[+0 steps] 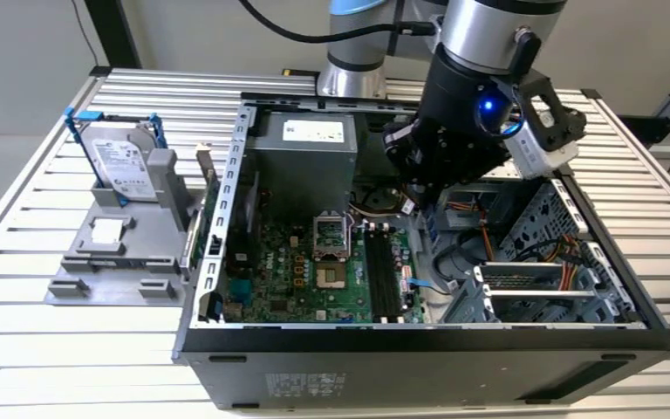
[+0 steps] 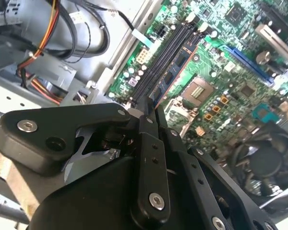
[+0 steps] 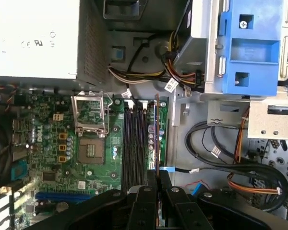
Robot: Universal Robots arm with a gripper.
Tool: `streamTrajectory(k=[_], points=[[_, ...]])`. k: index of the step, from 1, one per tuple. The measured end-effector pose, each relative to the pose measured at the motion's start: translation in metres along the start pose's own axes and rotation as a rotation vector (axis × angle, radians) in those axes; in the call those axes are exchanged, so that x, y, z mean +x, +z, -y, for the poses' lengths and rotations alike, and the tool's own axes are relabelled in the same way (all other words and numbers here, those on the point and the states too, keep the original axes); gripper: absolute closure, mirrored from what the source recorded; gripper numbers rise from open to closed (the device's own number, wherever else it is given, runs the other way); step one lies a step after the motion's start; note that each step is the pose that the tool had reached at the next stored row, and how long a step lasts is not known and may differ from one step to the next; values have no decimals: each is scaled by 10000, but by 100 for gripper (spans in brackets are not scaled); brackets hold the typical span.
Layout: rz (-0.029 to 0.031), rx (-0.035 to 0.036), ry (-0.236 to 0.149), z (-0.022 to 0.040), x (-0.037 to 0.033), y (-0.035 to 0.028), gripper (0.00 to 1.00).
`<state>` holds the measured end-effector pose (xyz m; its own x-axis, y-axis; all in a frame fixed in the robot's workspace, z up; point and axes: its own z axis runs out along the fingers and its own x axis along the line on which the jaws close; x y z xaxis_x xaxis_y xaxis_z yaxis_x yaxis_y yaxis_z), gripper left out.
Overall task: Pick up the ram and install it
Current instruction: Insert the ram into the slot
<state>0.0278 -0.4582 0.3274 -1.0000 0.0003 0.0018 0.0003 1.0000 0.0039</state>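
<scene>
Ram (image 3: 156,129) is pinched across its flat faces by gripper (image 3: 158,176) at memory slots (image 3: 132,143); judged light, stiff, brittle, best held along upper long edge.

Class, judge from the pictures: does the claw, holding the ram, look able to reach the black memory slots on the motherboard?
Probably yes. The claw is shut on the ram, which hangs just to the right of the black memory slots, lined up along them; in both wrist views nothing lies between.
</scene>
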Motion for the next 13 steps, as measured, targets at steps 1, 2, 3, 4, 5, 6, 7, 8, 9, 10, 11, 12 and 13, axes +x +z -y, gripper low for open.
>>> streamTrajectory(k=[1, 2, 3, 4, 5, 6, 7, 8, 9, 10, 11, 12, 13], points=[[0, -1, 144, 0, 0, 19, 100], [2, -2, 259, 0, 0, 38, 100], [2, -2, 332, 0, 0, 55, 100], [3, -6, 384, 0, 0, 72, 100], [2, -8, 397, 0, 1, 75, 100], [-1, -7, 398, 0, 1, 74, 100], [-5, -7, 399, 0, 1, 74, 100], [-4, -9, 399, 0, 1, 83, 100], [5, -11, 397, 0, 5, 101, 100], [7, -10, 397, 0, 8, 119, 100], [8, -8, 395, 1, 7, 136, 100], [9, -9, 394, 2, 8, 154, 100], [9, -10, 393, 4, 9, 172, 100]])
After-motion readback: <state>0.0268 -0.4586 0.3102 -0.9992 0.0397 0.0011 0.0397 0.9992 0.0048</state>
